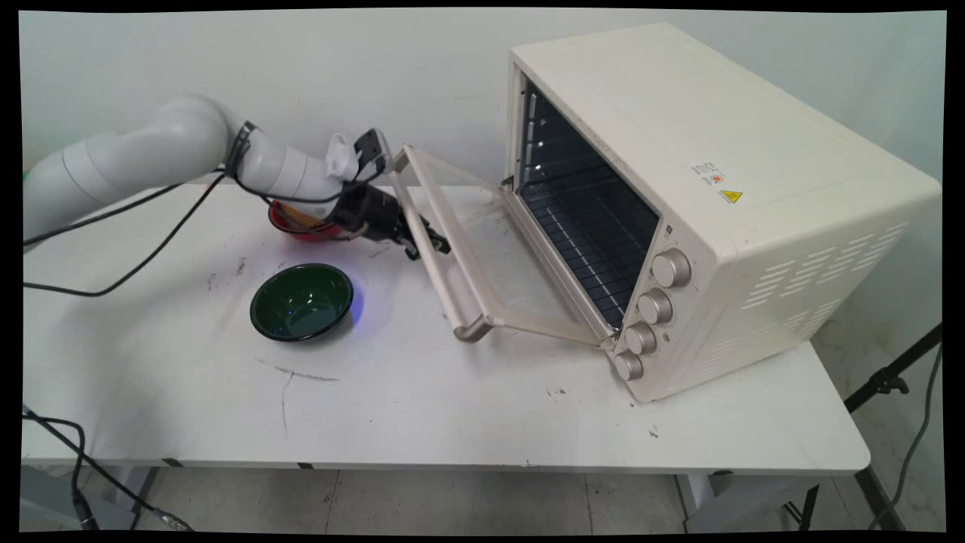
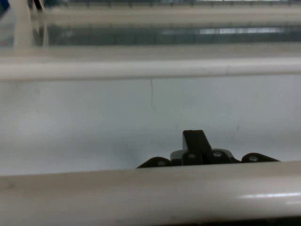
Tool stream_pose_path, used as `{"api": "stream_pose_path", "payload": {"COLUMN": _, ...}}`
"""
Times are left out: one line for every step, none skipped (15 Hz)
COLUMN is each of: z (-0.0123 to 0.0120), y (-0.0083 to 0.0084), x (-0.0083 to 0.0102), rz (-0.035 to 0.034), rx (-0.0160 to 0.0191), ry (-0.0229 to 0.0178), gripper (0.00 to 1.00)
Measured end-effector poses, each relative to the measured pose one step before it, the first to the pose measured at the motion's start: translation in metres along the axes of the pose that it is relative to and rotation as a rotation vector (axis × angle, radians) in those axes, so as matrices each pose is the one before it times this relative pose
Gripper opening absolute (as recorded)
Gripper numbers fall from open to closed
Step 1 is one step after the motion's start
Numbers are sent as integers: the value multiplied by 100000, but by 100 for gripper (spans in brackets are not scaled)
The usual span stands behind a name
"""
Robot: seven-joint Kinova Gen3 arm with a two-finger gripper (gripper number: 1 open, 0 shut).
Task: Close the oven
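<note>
At the handle bar (image 1: 437, 249) of the cream toaster oven (image 1: 709, 204)'s open glass door, the white arm reaches right, its black gripper (image 1: 430, 245) touching it. The gripper is shut. A dark green bowl (image 1: 301, 302) sits near.

The white jointed arm (image 1: 151, 158) enters from the frame's left and reaches rightward toward the centre, angled slightly down. Its black two-finger pincer (image 1: 428, 243) points right; in the hand view the fingers appear drawn together, though mostly hidden.
</note>
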State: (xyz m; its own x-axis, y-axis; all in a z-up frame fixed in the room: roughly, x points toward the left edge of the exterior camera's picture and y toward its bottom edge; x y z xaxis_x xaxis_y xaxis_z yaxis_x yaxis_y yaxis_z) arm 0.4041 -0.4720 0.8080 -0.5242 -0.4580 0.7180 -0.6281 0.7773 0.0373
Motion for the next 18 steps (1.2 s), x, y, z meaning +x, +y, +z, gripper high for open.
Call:
{"api": "stream_pose_path", "payload": {"z": -320, "y": -31, "x": 788, "rz": -77, "rx": 52, "ry": 932, "gripper": 0}}
{"api": "stream_pose_path", "payload": {"z": -268, "y": -29, "x": 690, "rz": -92, "rx": 60, "ry": 851, "gripper": 0}}
{"api": "stream_pose_path", "payload": {"z": -317, "y": -36, "x": 860, "rz": -91, "rx": 107, "ry": 1095, "gripper": 0}}
{"api": "stream_pose_path", "payload": {"z": -303, "y": -34, "x": 889, "rz": -76, "rx": 86, "ry": 1182, "gripper": 0}}
{"api": "stream_pose_path", "payload": {"z": -243, "y": -35, "x": 756, "rz": -87, "rx": 73, "ry": 1043, "gripper": 0}}
{"api": "stream_pose_path", "payload": {"z": -282, "y": -15, "x": 877, "rz": -28, "rx": 47, "ry": 1235, "gripper": 0}}
{"api": "stream_pose_path", "payload": {"z": -273, "y": 9, "x": 780, "rz": -51, "rx": -19, "ry": 1117, "gripper": 0}}
{"api": "stream_pose_path", "payload": {"z": -216, "y": 4, "x": 704, "rz": -25, "rx": -62, "ry": 976, "gripper": 0}}
{"api": "stream_pose_path", "payload": {"z": -192, "y": 19, "x": 483, "rz": 30, "rx": -76, "ry": 661, "gripper": 0}}
{"api": "stream_pose_path", "payload": {"z": -105, "y": 6, "x": 284, "rz": 47, "rx": -92, "ry": 346, "gripper": 0}}
{"api": "stream_pose_path", "payload": {"z": -195, "y": 18, "x": 319, "rz": 65, "rx": -98, "ry": 425, "gripper": 0}}
{"api": "stream_pose_path", "payload": {"z": -135, "y": 18, "x": 178, "rz": 80, "rx": -87, "ry": 242, "gripper": 0}}
{"api": "stream_pose_path", "payload": {"z": -214, "y": 17, "x": 222, "rz": 147, "rx": -125, "ry": 341, "gripper": 0}}
{"api": "stream_pose_path", "payload": {"z": -137, "y": 8, "x": 138, "rz": 163, "rx": -130, "ry": 212, "gripper": 0}}
{"api": "stream_pose_path", "payload": {"z": -220, "y": 8, "x": 168, "rz": 192, "rx": -139, "ry": 283, "gripper": 0}}
{"api": "stream_pose_path", "payload": {"z": -294, "y": 6, "x": 162, "rz": 226, "rx": -148, "ry": 360, "gripper": 0}}
{"api": "stream_pose_path", "payload": {"z": -285, "y": -2, "x": 158, "rz": 245, "rx": -166, "ry": 373, "gripper": 0}}
{"api": "stream_pose_path", "payload": {"z": -273, "y": -3, "x": 117, "rz": 198, "rx": -153, "ry": 403, "gripper": 0}}
